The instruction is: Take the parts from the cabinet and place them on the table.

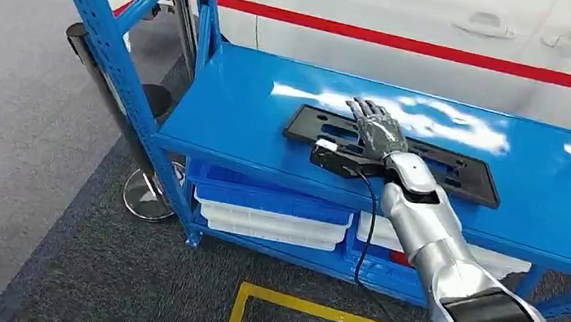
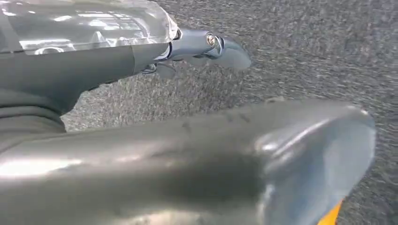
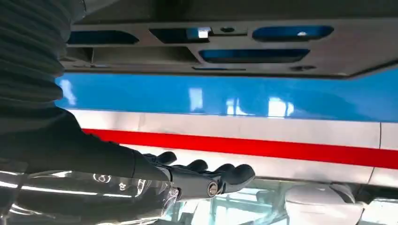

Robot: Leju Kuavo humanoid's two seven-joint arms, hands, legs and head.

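My right hand (image 1: 376, 131) is over the long black part (image 1: 462, 170) on the blue shelf (image 1: 230, 113), fingers stretched out and holding nothing. I should curl around the part's far edge (it looks thin and flat) and lift it level. My left hand (image 2: 206, 47) hangs above the carpet; it is not clenched.

Shiny silver forearm with a black elbow cuff, thin black cable alongside, and a dark grey robot hand (image 1: 376, 131).
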